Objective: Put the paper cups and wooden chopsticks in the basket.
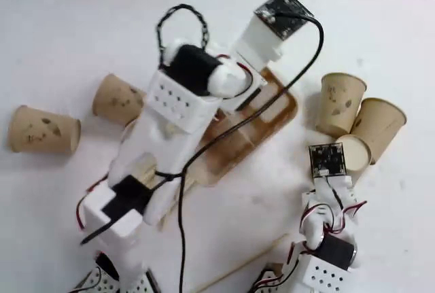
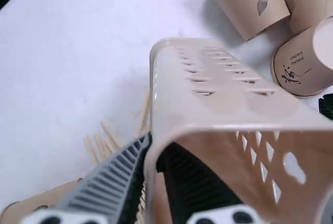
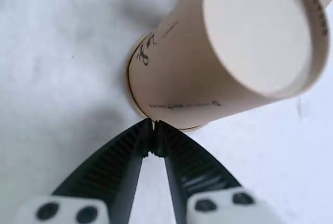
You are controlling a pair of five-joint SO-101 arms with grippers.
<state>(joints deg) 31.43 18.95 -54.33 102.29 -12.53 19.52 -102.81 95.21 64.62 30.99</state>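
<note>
My left gripper [image 2: 153,146] is shut on the end wall of the tan slotted basket [image 2: 218,94], one finger inside and one outside. In the high view the basket [image 1: 275,113] lies at the table's middle, partly under the left arm [image 1: 183,96]. Three paper cups cluster on the right [image 1: 340,102] [image 1: 377,126] [image 1: 355,151]. My right gripper [image 3: 153,128] is shut, its tips touching the rim of the nearest cup [image 3: 208,63], whose base faces the camera. Two more cups lie on their sides at the left [image 1: 44,130] [image 1: 117,99]. Wooden chopsticks [image 2: 104,138] lie on the table beside the basket.
One chopstick [image 1: 238,266] lies near the front edge between the two arm bases. A black cable [image 1: 272,102] loops from the left wrist across the basket. The white table [image 1: 68,41] has free room at the back left.
</note>
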